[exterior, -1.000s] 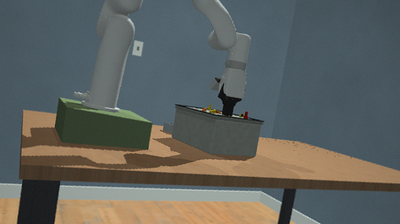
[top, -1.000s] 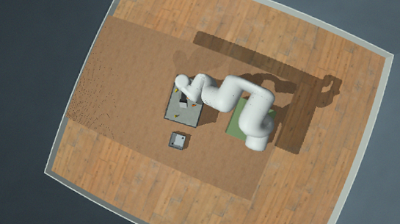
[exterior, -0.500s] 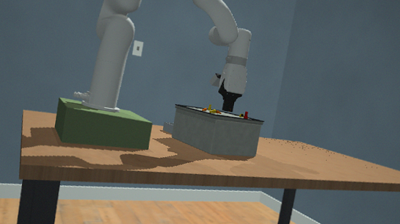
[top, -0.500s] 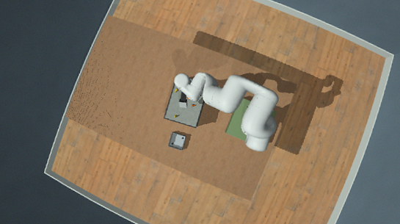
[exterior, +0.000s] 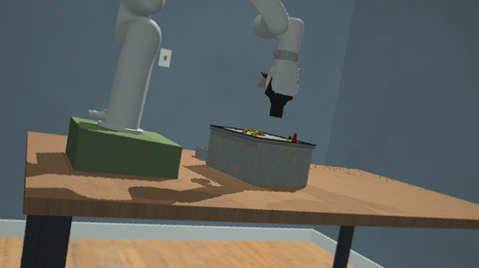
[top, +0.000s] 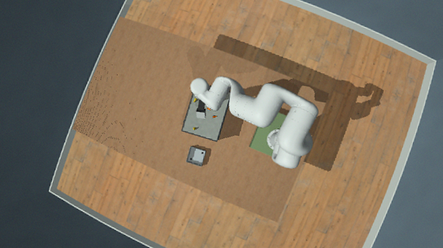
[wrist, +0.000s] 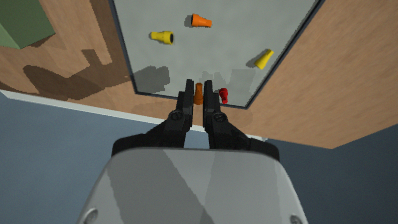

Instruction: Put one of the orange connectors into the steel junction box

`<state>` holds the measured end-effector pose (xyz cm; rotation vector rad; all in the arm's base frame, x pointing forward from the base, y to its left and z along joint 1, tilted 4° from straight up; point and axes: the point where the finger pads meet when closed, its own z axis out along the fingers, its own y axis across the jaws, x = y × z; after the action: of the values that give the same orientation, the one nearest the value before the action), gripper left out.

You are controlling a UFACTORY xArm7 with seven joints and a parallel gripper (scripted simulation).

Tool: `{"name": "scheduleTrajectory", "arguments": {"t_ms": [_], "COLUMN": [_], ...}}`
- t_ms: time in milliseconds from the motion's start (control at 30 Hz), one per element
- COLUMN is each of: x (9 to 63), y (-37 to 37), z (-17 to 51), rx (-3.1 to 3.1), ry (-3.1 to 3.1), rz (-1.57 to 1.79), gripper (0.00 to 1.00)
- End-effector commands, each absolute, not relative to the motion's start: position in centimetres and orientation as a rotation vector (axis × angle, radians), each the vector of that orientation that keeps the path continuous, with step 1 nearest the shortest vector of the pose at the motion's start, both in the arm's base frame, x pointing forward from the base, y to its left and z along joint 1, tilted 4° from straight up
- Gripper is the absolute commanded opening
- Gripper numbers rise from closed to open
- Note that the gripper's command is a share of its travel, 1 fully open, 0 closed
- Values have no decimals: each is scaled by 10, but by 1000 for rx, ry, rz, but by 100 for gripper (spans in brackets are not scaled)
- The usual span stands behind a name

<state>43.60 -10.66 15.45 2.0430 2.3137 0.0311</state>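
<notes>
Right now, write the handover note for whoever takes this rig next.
Gripper: shut on an orange connector, lifted above the tool case.
On the lid: another orange connector, two yellow, one red, and two more farther along.
Junction box: on the table beside the case, nothing in it.
Done: grasp and lift.
Left: carry over the box, release from above.

Even, fairly bright light. Hard, blocky-edged shadows of the arm (top: 266, 105) fall across the counter (top: 153, 86) and floor (top: 348, 106). Top view bows at its edges; all views coarse-pixelled.
</notes>
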Motion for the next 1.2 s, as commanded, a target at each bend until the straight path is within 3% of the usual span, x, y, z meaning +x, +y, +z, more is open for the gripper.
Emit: {"name": "scheduleTrajectory", "arguments": {"t_ms": [0, 633, 1167], "x": [437, 437, 438], "y": [-107, -100, -40], "z": [158, 158, 156], "rx": [2041, 2041, 2041], "ry": [2311, 2311, 2311], "rz": [34, 34, 34], "gripper": [2, 2, 2]}}
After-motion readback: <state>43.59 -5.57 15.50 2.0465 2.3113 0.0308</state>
